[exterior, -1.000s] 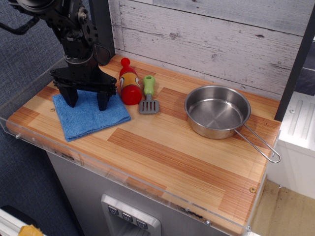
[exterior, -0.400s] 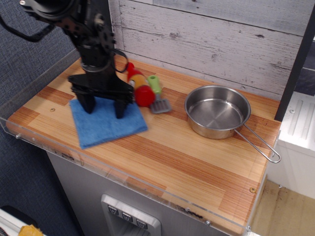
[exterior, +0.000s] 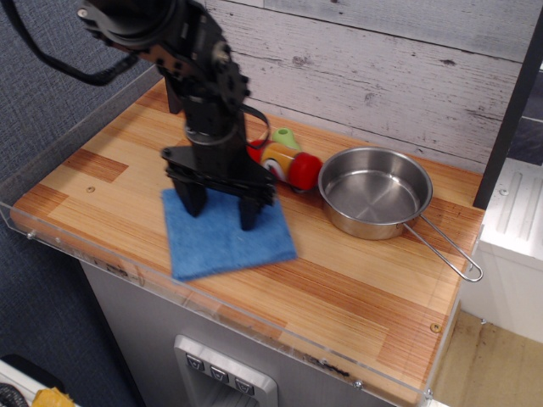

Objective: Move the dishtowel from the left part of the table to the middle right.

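Note:
The blue dishtowel (exterior: pixel 225 242) lies flat on the wood table (exterior: pixel 339 284), left of centre near the front edge. My gripper (exterior: pixel 221 214) stands upright over it with both fingertips (exterior: pixel 249 222) spread wide and pressed down on the cloth's back half. The jaws are open and nothing is held between them. The image is slightly blurred from motion.
A red and yellow toy bottle (exterior: pixel 293 166) lies tipped just behind my gripper, touching the steel pan (exterior: pixel 373 193). A green spatula handle (exterior: pixel 287 137) shows behind the bottle. The pan's wire handle (exterior: pixel 450 250) points toward the front right. A clear acrylic rim (exterior: pixel 127 275) runs along the table's edges.
My gripper and the dishtowel under it slid to the right. The bottle and spatula were pushed right with them, and the bottle now lies against the pan.

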You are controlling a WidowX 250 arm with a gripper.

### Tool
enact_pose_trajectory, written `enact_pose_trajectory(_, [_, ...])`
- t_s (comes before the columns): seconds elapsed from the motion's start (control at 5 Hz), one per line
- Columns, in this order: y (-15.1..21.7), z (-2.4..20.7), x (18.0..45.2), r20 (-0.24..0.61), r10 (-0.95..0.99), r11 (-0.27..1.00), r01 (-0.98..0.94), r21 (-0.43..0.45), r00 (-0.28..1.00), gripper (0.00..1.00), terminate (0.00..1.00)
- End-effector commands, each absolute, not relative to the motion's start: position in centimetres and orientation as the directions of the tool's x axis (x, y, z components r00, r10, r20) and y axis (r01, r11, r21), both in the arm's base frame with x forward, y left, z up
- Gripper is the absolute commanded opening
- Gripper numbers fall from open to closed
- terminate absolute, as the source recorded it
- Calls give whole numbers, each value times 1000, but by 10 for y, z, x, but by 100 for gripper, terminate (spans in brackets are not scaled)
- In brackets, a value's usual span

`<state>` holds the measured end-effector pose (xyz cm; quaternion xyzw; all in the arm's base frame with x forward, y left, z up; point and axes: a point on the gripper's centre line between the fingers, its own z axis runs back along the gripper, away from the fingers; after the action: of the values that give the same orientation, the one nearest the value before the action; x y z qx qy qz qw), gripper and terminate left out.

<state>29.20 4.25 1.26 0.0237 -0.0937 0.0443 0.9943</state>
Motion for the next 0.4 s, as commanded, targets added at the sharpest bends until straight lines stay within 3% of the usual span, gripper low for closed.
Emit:
enact_pose_trajectory(0.0, [7, 25, 282, 228, -11, 1000, 6, 24, 974, 100, 0])
enact_pose_trajectory(0.2, [-1, 25, 281, 228, -37, 999, 33, 24, 973, 100, 0])
